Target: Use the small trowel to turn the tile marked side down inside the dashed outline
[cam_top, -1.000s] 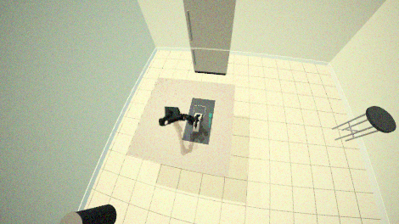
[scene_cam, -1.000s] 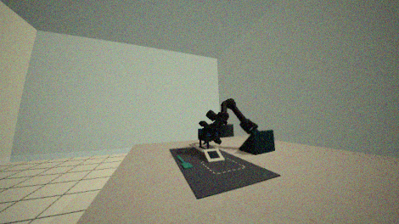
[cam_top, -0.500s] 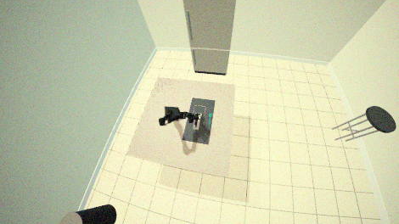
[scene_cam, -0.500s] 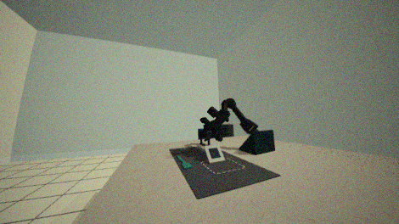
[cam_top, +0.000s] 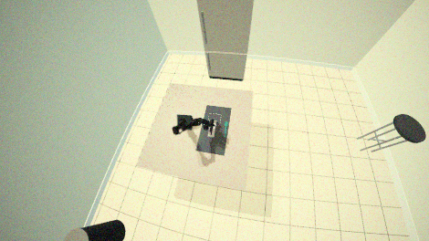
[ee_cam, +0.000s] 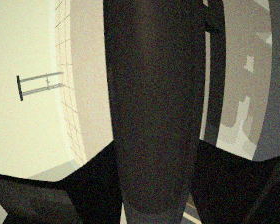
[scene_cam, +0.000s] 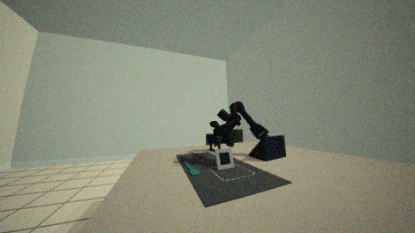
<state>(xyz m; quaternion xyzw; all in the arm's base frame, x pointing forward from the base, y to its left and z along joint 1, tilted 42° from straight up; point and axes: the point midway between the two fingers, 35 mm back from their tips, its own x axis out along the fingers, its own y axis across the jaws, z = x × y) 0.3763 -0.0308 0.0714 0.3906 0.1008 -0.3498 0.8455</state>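
The tile (cam_top: 211, 133) (scene_cam: 218, 162), a pale frame around a dark square, stands steeply tilted on one edge on the dark mat (cam_top: 204, 146) (scene_cam: 212, 196). Its dark square faces the exterior view. Its lower edge is at the arm-side end of the dashed outline (cam_top: 215, 113) (scene_cam: 227, 180). My gripper (scene_cam: 215, 147) (ee_cam: 150, 139) is shut on the trowel, whose thick dark handle (ee_cam: 156, 100) fills the middle of the wrist view. The gripper is just behind and above the tile. The trowel's blade is mostly hidden, so its contact with the tile cannot be told.
A teal flat tool (cam_top: 226, 129) (scene_cam: 192, 169) lies on the mat beside the tile and outline. The pale table (cam_top: 160, 151) (scene_cam: 146, 194) surrounds the mat. The arm's base stands on the side away from the teal tool. A stool and a tall cabinet stand off the table.
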